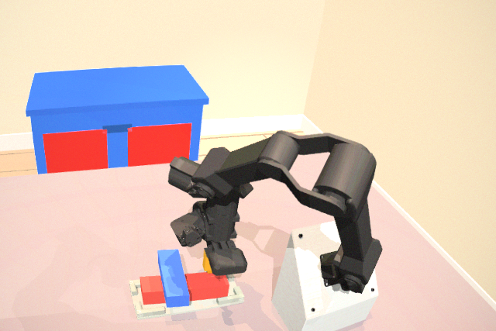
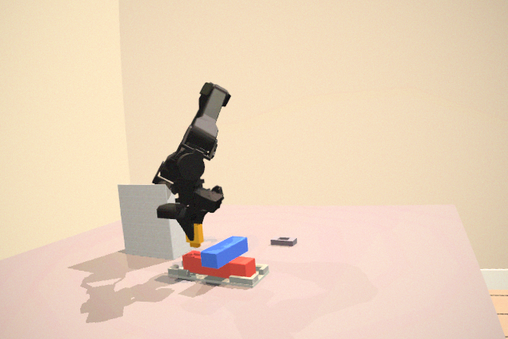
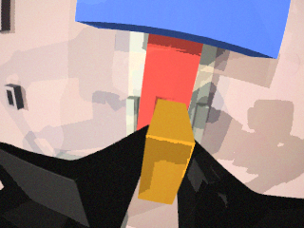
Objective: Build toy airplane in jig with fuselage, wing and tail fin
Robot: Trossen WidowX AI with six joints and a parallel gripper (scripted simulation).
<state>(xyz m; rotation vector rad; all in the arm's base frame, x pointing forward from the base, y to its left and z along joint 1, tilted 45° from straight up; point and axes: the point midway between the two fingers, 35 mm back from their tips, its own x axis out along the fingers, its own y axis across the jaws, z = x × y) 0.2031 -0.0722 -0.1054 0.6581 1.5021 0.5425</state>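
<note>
The red fuselage [image 1: 208, 286] [image 2: 243, 266] [image 3: 172, 71] lies in the pale jig cradle [image 1: 149, 313] [image 2: 242, 281] [image 3: 139, 47] and looks flat. The blue wing [image 1: 173, 279] [image 2: 225, 251] [image 3: 185, 16] lies across its top; the wing's tab and socket are hidden. My gripper [image 1: 213, 266] [image 2: 193, 233] [image 3: 165, 133] is shut on the orange tail fin [image 1: 206, 262] [image 2: 198, 233] [image 3: 168, 123]. The fin is upright, its tab pointing down, a little above the fuselage's tail end. In the exterior view a small gap shows between the tab and the fuselage top.
A small dark grey holder [image 2: 283, 241] stands on the table beyond the jig; two such holders show at the left of the wrist view [image 3: 5, 16] [image 3: 14, 96]. The white arm base [image 1: 294, 283] [image 2: 145, 220] stands near the tail end. A blue cabinet [image 1: 115, 87] stands behind the table.
</note>
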